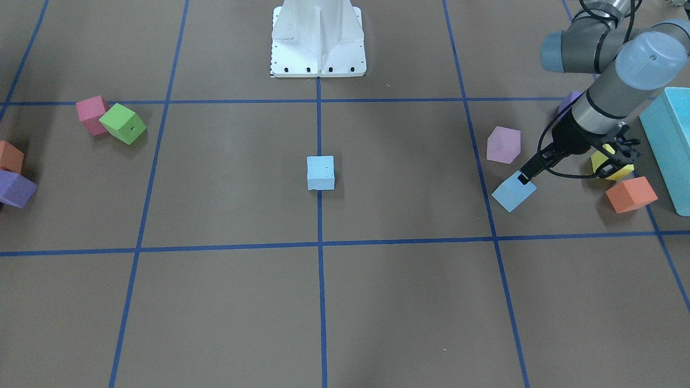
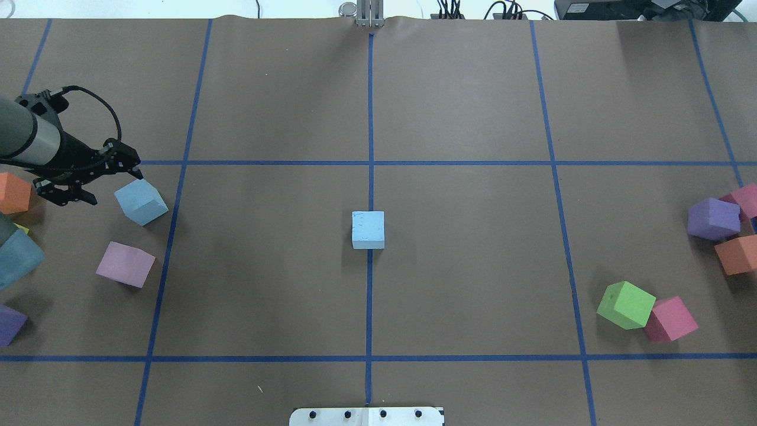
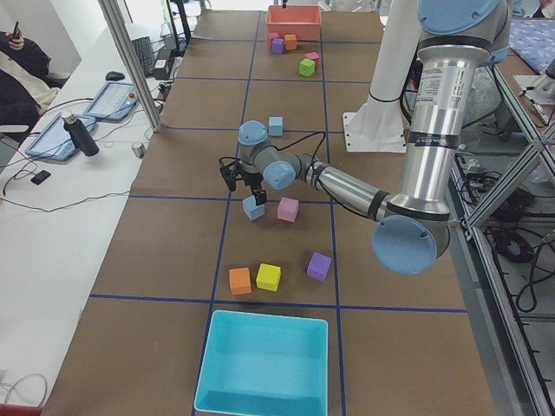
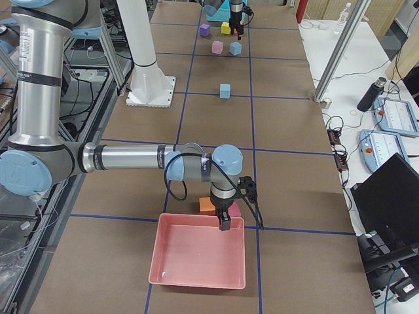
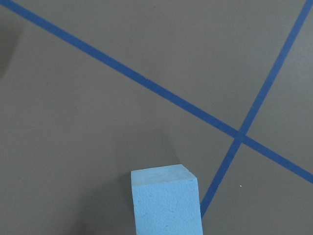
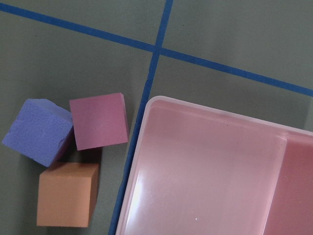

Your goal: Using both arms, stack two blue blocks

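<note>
One sky-blue block (image 2: 368, 229) with small dents sits flat at the table's centre, on the middle tape line (image 1: 321, 172). The second blue block (image 2: 141, 201) lies at the left side, turned at an angle; it also shows in the front view (image 1: 513, 195) and at the bottom of the left wrist view (image 5: 166, 200). My left gripper (image 2: 115, 188) is open just beside and above it, with one fingertip (image 1: 522, 178) at the block's edge. My right gripper (image 4: 224, 219) hangs over the near rim of a pink tray; I cannot tell whether it is open or shut.
A pink cube (image 2: 125, 264), an orange cube (image 1: 630, 194), a yellow cube (image 1: 606, 167) and a large turquoise box (image 1: 671, 140) crowd the left arm. Green (image 2: 626, 305) and red-pink (image 2: 670, 319) cubes lie at the right. The pink tray (image 6: 220, 171) has purple, magenta and orange cubes beside it.
</note>
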Tool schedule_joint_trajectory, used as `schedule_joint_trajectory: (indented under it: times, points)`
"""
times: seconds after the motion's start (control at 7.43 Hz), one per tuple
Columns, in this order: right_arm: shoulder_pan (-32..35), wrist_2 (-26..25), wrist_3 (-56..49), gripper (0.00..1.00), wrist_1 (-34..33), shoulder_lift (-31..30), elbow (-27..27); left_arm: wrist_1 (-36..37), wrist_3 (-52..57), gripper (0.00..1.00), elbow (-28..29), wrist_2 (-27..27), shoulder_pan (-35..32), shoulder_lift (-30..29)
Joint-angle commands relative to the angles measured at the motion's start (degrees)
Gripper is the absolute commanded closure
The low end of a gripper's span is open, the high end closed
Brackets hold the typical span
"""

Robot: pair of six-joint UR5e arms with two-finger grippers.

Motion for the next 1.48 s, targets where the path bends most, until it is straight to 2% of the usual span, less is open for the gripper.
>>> schedule_joint_trajectory:
  times: [0.0,0.4,1.08,1.35]
  points:
    - [0.0,0.0,0.0,0.00,0.0,0.0,0.0,0.0,-0.4,0.02,1.4,1.4,2.1,-0.5]
    - [0.0,0.0,0.0,0.00,0.0,0.0,0.0,0.0,-0.3,0.02,5.7,2.5,2.5,-4.1]
    - [0.0,0.1,0.1,0.00,0.0,0.0,-0.4,-0.7,0.9,0.02,8.4,3.6,3.6,-4.3]
    - [0.0,0.1,0.1,0.00,0.0,0.0,-0.4,-3.9,0.9,0.02,10.5,4.6,4.4,-4.3]
